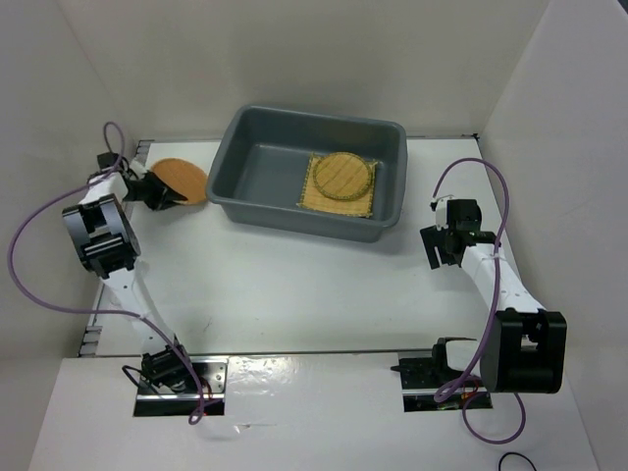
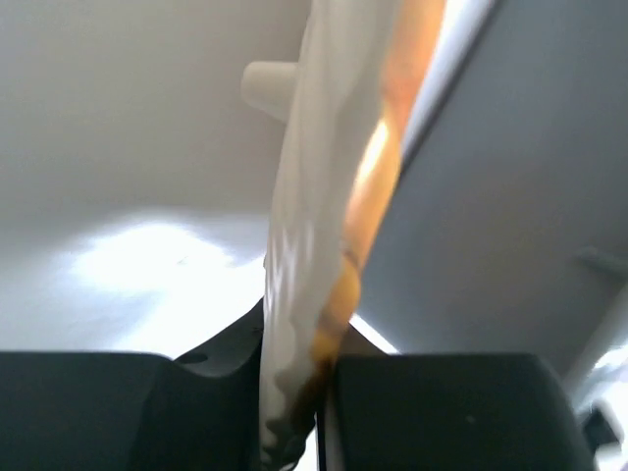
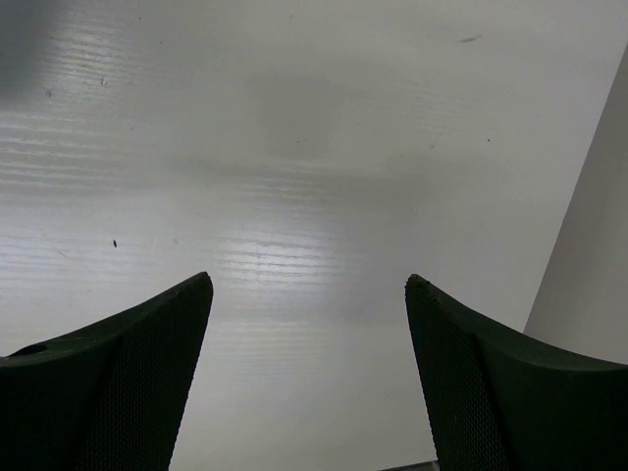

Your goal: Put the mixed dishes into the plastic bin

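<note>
Orange-brown plate gripped beside the plastic bin.
Top view: the orange-brown plate [image 1: 186, 177] is seen at upper left, just beside the plastic bin [image 1: 235, 137], in which the round woven plate [image 1: 346, 175] is laid on the square woven plate [image 1: 314, 199]. Left wrist view: the plate's edge is clamped by the left claw [image 2: 294, 402]. Right wrist view: the right claw [image 3: 309, 324] is held wide over the worktop [image 3: 294, 147].

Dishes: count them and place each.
3. Square woven plate in the bin, round woven plate atop it; orange-brown plate left of the bin, in the left gripper. Others may be hidden.
</note>
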`<action>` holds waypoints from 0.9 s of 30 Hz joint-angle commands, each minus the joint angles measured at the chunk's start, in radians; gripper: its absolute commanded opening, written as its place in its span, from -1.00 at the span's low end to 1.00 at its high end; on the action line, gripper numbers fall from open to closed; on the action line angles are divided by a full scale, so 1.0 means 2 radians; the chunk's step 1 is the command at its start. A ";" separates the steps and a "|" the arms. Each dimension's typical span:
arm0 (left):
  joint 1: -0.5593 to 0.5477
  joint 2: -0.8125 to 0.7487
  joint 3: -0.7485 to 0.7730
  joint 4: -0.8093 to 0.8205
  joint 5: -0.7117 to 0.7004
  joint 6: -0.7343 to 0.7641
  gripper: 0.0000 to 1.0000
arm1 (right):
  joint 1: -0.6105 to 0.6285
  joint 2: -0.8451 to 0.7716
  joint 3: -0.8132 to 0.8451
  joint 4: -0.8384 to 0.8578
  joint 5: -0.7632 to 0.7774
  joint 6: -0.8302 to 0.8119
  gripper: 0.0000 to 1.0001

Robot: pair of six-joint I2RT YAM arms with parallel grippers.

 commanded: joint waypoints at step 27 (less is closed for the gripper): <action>-0.323 0.201 0.666 -0.047 0.034 -0.262 -1.00 | 0.000 -0.031 -0.006 0.029 0.022 0.013 0.68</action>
